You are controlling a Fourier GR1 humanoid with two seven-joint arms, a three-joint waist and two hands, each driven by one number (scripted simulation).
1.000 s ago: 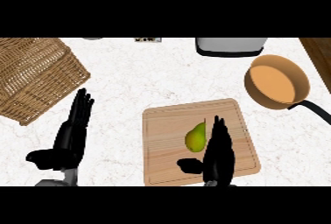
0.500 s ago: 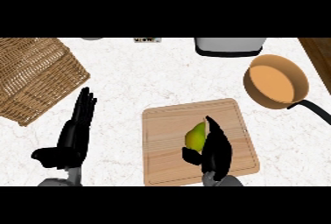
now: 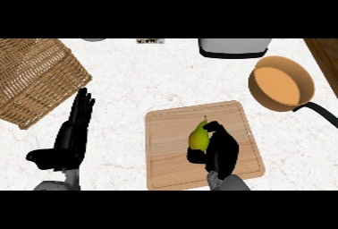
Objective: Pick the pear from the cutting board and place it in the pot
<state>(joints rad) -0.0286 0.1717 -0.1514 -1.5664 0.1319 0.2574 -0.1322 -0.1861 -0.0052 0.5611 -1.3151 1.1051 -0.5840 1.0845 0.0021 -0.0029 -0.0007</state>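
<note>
Fingers curl round the pear's right side.

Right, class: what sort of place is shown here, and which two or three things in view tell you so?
Most likely a kitchen counter. A wooden cutting board with a pear on it lies on a pale marbled top, and an orange pot with a dark handle stands nearby.

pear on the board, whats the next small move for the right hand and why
Probably close fully and lift straight up. The right hand is curled against the pear, which lies on the cutting board. The pot stands apart, up and to the right, so the pear must clear the board first.
</note>
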